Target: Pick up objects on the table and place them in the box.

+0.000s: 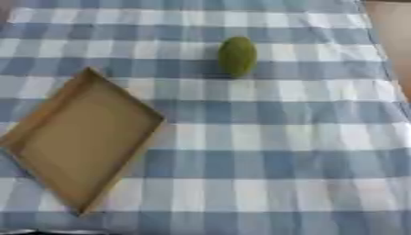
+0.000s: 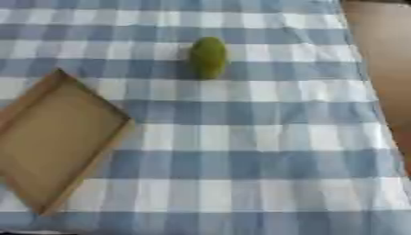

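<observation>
A green oval fruit-like object (image 1: 237, 56) lies on the blue and white checked tablecloth, toward the far middle of the table. A shallow brown cardboard box (image 1: 80, 137), turned at an angle like a diamond, sits at the left with nothing inside it. The green object lies up and to the right of the box's far corner, well apart from it. Neither of my hands shows in either view.
The checked tablecloth (image 1: 273, 151) covers the table. Its right edge (image 2: 365, 82) runs down the right side, with brown floor beyond it.
</observation>
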### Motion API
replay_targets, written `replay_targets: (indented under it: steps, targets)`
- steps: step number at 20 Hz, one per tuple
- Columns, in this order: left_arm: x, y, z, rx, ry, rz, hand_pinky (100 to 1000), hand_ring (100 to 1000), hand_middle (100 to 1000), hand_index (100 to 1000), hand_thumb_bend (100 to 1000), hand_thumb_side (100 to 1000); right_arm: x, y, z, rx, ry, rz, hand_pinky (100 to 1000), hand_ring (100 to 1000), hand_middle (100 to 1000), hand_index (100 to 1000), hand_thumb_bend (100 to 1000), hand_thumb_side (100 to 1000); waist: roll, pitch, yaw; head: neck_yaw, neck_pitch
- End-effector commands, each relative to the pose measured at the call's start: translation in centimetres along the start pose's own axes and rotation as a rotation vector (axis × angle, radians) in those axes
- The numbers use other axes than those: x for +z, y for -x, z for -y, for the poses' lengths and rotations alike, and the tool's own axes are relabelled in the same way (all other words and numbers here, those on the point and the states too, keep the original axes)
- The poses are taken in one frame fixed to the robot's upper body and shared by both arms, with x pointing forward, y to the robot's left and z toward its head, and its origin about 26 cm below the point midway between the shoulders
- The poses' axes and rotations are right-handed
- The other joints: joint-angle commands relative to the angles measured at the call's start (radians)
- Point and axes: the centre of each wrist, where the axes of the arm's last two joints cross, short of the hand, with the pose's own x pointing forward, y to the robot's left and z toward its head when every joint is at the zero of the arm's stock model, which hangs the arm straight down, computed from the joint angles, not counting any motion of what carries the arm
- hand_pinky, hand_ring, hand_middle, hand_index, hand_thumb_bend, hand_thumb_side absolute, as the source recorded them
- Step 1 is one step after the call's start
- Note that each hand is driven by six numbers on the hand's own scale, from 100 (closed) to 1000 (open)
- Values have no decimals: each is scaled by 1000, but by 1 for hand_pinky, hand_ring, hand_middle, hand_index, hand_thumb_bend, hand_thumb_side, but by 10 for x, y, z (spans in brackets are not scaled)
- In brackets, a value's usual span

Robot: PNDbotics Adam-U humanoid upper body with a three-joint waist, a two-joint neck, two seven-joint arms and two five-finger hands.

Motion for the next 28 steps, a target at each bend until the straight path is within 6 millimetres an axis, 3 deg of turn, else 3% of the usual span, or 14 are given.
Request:
replay_targets:
  steps: [1, 6, 10, 18, 28]
  targets:
    - [-7, -4, -3, -8, 20, 28, 617, 649, 643, 796, 240, 430, -14, -7, 13, 126, -107, -37, 881, 952, 736, 860, 100, 459, -2, -28, -1, 2, -3]
    - [-7, -5, -3, -10, 33, 24, 616, 649, 643, 796, 237, 435, -34, -14, 20, 315, -334, -129, 909, 1000, 827, 899, 100, 434, -12, -33, 3, -3, 0]
    - [-7, -5, -3, -13, 42, 20, 615, 649, 644, 796, 234, 438, -50, -19, 28, 472, -524, -176, 921, 1000, 876, 910, 100, 280, -20, -35, 7, -6, 6]
    - [-8, -5, -3, -14, 63, 16, 614, 649, 644, 794, 233, 440, -58, 20, 34, 545, -830, -257, 926, 1000, 903, 959, 100, 198, -32, -40, 14, -21, 9]
    - [-8, -5, -3, -12, 83, 13, 613, 649, 644, 794, 231, 441, -50, 53, 9, 535, -1237, -253, 952, 1000, 946, 985, 100, 248, -39, -43, 18, -27, 9]
